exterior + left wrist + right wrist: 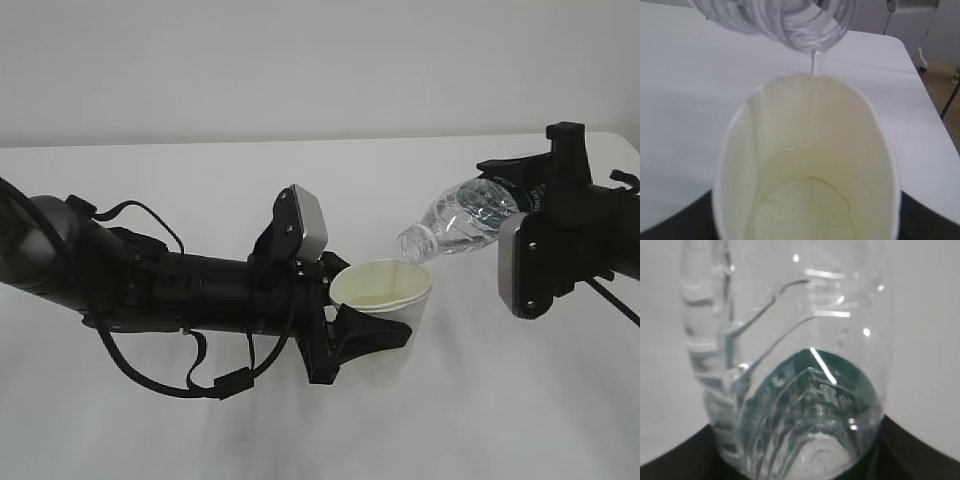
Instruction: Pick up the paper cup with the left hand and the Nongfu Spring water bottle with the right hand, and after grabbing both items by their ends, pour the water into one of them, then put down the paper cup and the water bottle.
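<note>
we hold the paper cup (385,300) in the left hand (345,315) at centre, the right hand (535,235) clamps the tilted nongfu spring water bottle (460,220) just right of it, and any drift sends the thin stream of water (816,65) past the far rim.

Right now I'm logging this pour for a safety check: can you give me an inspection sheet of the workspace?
Surface: white table, bare, no spill visible.
Job's things: paper cup held roughly upright, some water inside; Nongfu Spring water bottle tipped, capless mouth over the cup's rim, a thin stream falling into the cup.
Clutter: nothing seen.
Grippers: left claw closed on the cup; right claw closed on the bottle's base end.
Cables: black cable looping under the left arm; another trailing from the right arm.
Surroundings: plain pale wall; floor and a furniture leg beyond the table's edge.
</note>
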`<action>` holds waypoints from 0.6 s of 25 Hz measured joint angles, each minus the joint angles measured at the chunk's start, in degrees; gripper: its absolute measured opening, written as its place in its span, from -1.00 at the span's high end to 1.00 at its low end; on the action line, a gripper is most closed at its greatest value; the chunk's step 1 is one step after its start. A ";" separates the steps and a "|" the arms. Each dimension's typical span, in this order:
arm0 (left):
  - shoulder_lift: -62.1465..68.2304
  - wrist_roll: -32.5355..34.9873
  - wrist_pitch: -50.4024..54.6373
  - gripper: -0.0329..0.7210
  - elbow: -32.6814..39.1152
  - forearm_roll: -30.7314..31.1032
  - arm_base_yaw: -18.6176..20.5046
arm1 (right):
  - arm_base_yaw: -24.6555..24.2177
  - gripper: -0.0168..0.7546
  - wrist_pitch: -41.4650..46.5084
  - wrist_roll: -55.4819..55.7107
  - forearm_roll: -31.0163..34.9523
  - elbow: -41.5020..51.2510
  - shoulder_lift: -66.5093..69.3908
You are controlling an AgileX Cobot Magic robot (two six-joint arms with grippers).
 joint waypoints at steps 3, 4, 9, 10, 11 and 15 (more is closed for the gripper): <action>0.00 0.00 0.00 -0.20 0.00 0.00 0.00 | 0.00 -0.20 -0.21 0.00 0.00 0.00 0.00; 0.00 0.00 0.00 -0.20 0.00 0.00 0.00 | 0.00 -0.20 -0.21 0.00 0.00 0.00 0.00; 0.00 0.00 0.00 -0.20 0.00 0.00 0.00 | 0.00 -0.20 -0.25 0.00 0.00 0.00 0.00; 0.00 0.00 0.00 -0.20 0.00 0.00 0.00 | 0.00 -0.20 -0.25 0.00 0.00 0.00 0.00; 0.00 0.00 0.00 -0.20 0.00 0.00 0.00 | 0.00 -0.20 -0.25 0.00 0.00 0.00 0.00; 0.00 0.00 0.00 -0.20 0.00 0.00 0.00 | 0.00 -0.20 -0.25 -0.11 0.00 0.00 0.00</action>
